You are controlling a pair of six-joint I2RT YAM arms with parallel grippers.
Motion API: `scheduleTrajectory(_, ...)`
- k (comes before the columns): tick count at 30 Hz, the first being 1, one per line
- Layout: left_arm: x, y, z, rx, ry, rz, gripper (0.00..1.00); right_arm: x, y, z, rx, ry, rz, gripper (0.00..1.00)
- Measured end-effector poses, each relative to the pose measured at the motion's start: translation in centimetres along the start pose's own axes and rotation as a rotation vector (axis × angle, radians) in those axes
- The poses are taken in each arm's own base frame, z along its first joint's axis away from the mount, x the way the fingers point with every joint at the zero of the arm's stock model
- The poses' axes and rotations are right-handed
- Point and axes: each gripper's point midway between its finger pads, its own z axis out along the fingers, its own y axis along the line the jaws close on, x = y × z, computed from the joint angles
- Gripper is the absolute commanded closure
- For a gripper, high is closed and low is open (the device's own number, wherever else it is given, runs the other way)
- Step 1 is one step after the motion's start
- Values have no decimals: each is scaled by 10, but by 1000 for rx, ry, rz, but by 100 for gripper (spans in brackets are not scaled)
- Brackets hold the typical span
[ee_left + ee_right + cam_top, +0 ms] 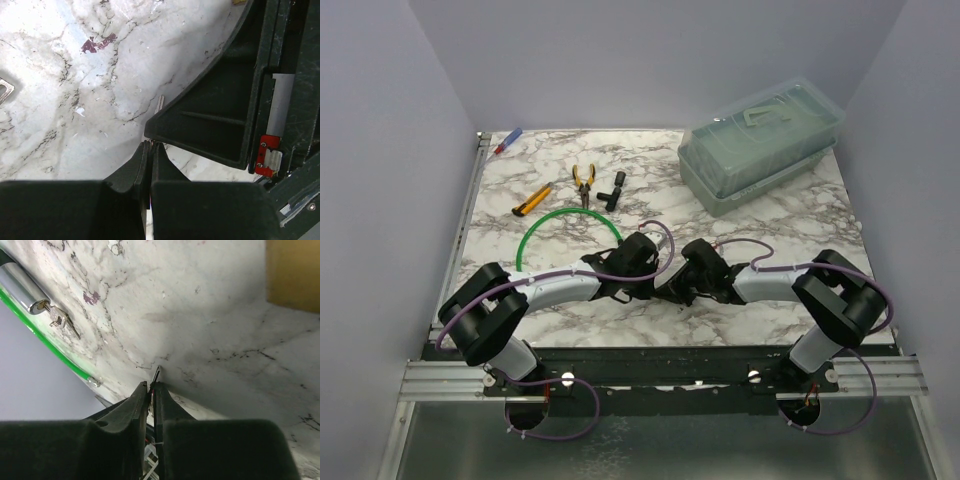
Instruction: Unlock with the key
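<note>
Right end effector [151, 385] over open table [225, 340]

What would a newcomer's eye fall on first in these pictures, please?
Probably the left end effector and right end effector, nearly meeting at the middle of the marble table. Next come the bright green cord looping just beyond them on the left, and the translucent lidded box at the back right.

The left arm [555, 290] is stretching low toward the centre, and the right arm [770, 283] is reaching in to meet it, wrists almost touching. The left gripper [150, 146] is pressing its fingers tightly together. The right gripper [151, 385] is pinching the key [157, 373] by its thin blade between near-closed fingers.
</note>
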Motion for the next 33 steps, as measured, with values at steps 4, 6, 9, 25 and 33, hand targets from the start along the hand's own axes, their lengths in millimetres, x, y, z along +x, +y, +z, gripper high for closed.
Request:
scheduleTrajectory(4, 1, -1, 0, 6, 2, -4, 100, 0, 0, 0, -1, 0, -1, 100)
scheduleTrajectory(6, 2, -1, -1, 9, 2, -6, 100, 1, 0, 0, -1, 1, -4, 100)
scheduleTrajectory(9, 3, -1, -4, 15, -1, -10, 89, 1, 1, 0, -6, 1, -18, 100)
scheduleTrajectory(25, -33, -37, -79, 172, -190, -31, 47, -4, 93, -90, -400, -179, -474, 100)
scheduleTrajectory(33, -62, -59, -143, 284, -341, 2, 48, 6, 135, -171, -655, -331, -817, 100)
